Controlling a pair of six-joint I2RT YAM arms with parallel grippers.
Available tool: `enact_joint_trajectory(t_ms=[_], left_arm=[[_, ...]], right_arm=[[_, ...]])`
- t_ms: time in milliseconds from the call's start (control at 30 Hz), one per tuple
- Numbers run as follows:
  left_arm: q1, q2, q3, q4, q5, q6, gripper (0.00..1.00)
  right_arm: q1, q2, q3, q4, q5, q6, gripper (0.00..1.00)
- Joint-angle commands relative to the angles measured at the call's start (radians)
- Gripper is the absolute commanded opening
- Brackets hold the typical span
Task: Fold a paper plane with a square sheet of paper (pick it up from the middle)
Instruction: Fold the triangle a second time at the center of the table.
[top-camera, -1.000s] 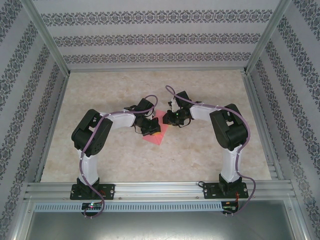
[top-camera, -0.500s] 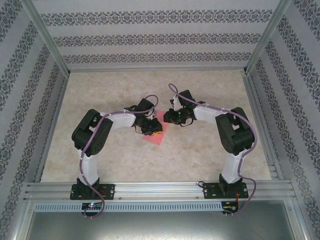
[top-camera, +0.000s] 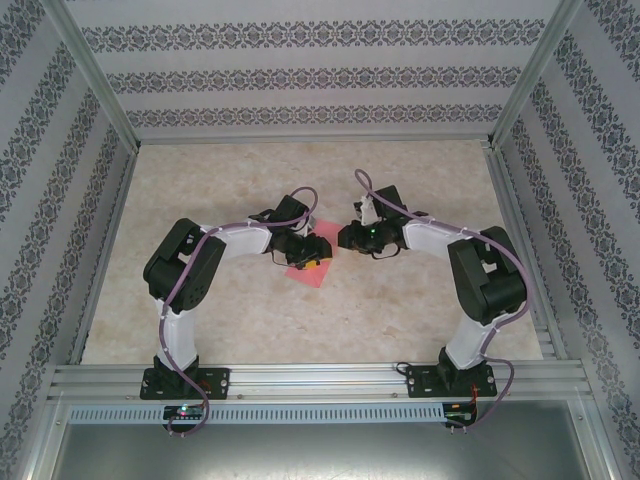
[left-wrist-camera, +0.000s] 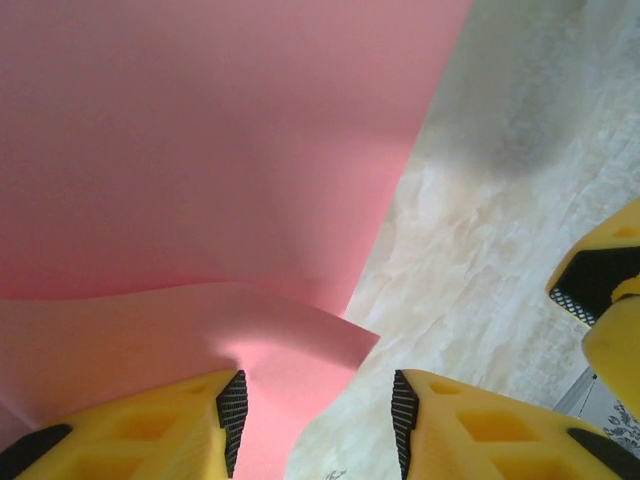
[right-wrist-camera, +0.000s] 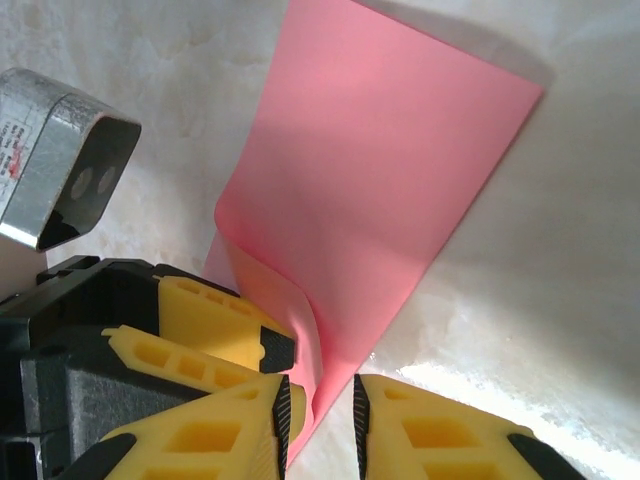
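You're early on: the paper (right-wrist-camera: 380, 180) lies on the tabletop (top-camera: 400, 320) between both claws, one flap (left-wrist-camera: 150, 330) curled over, not creased flat. Your left claw (left-wrist-camera: 315, 400) is spread astride that flap; your right claw (right-wrist-camera: 320, 400) stands narrowly parted and raised clear of it, pinching nothing. Nearly every fold remains.

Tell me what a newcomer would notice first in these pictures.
The pink-red square sheet of paper stands out, lying mid-table on the pale marble-patterned table with one edge curled up into a flap. Both arms bend inward over it. The left gripper has its yellow jaws open with that flap's edge between them, and the right gripper sits close beside it, jaws narrowly apart and raised near the sheet's edge.
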Motion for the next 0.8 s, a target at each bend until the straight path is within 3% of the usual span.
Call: enact_joint_trajectory(t_ms=[0,100,233,500,767], left_arm=[[-0.008,0.026,-0.032,-0.004,-0.062,-0.006,0.48],[-0.008,0.019,-0.039,0.006,-0.062,-0.011,0.47],[-0.007,0.008,-0.047,0.013,-0.068,-0.017,0.32],[-0.007,-0.003,-0.053,0.002,-0.077,-0.003,0.16],[-0.007,0.003,-0.057,-0.003,-0.077,0.011,0.11]], right_arm=[[-0.011,-0.034,-0.045,0.066,-0.055,0.043,0.25],[-0.014,-0.043,-0.079,0.116,-0.081,0.080,0.22],[-0.013,-0.043,-0.122,0.187,-0.116,0.134,0.18],[0.004,-0.023,-0.148,0.262,-0.140,0.189,0.13],[0.041,0.054,-0.110,0.304,-0.139,0.223,0.10]])
